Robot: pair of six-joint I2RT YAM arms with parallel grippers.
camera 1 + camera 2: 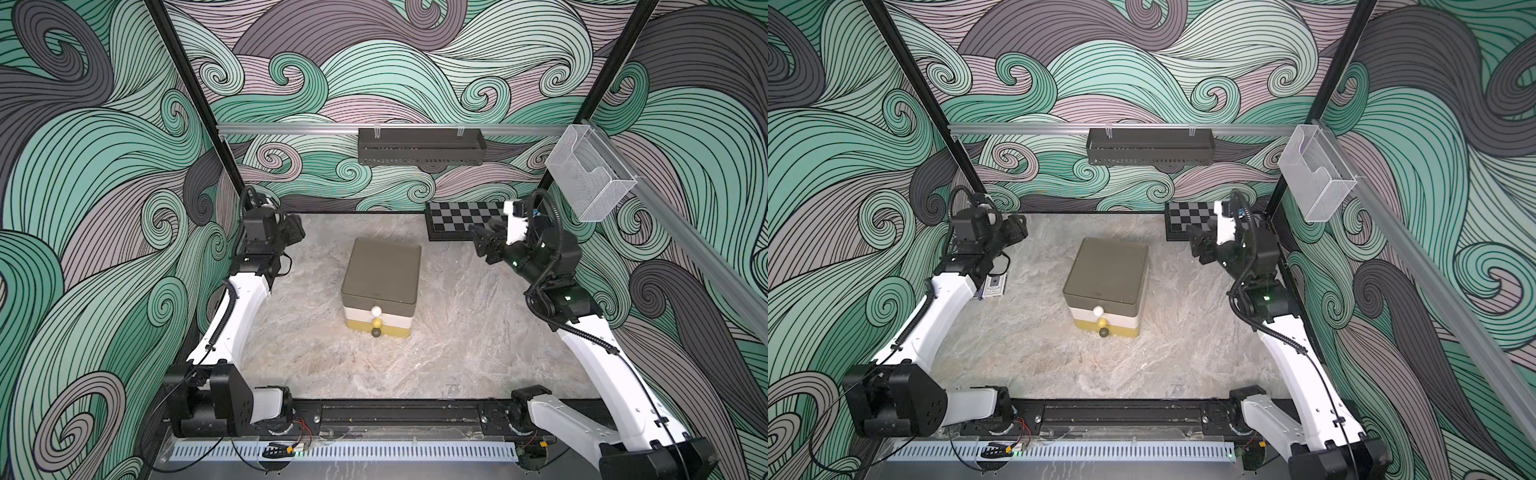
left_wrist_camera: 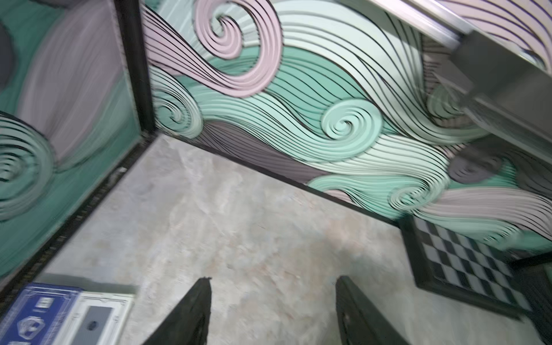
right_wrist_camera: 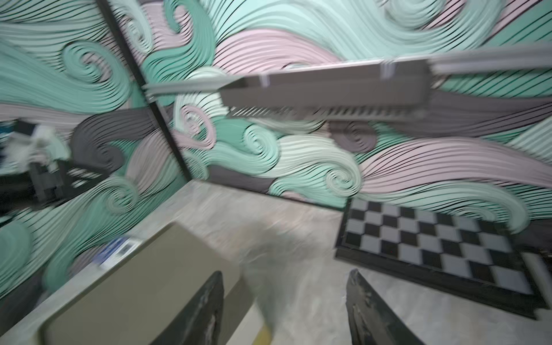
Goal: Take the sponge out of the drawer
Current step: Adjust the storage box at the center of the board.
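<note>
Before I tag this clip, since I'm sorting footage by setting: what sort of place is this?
Probably a robot test cell: a left arm and right arm mounted at the front of a marble-look tabletop, wave-printed panels closing it in, and staged props, a drawer unit and a chessboard.

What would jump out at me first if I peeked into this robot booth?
The swirling teal, pink and grey wave pattern on the walls grabs attention first, wrapping the whole booth. In the middle of the marble-look table sits a small drawer box with three knobs, flanked by the left arm and right arm; a chessboard lies in the far right corner.
</note>
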